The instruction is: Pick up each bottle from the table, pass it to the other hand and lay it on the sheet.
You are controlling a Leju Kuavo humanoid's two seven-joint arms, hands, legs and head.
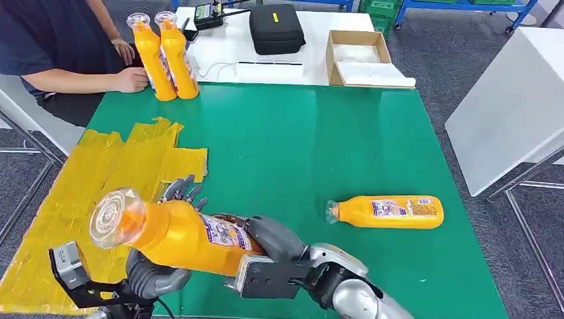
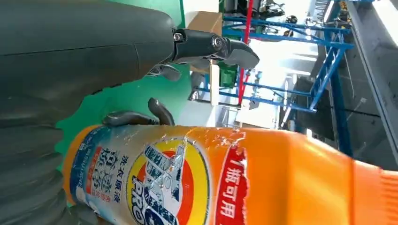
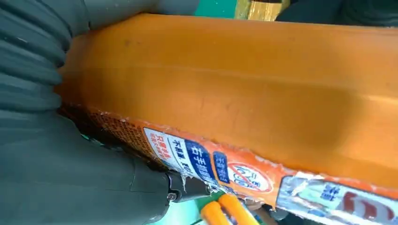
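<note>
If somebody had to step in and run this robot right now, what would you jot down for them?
Hands: the right hand grips the lower body of an orange bottle held in the air above the near table edge. The left hand sits under it near the neck, its fingers spread behind the bottle; whether it already grips is hard to tell.
Things: the yellow sheet on the green table has no bottle on it. One bottle lies on its side to the right; two stand upright at the far edge beside a person's hand.
Done: first bottle picked up.
Left: finish the handover, lay it on the sheet, then the other three.
</note>
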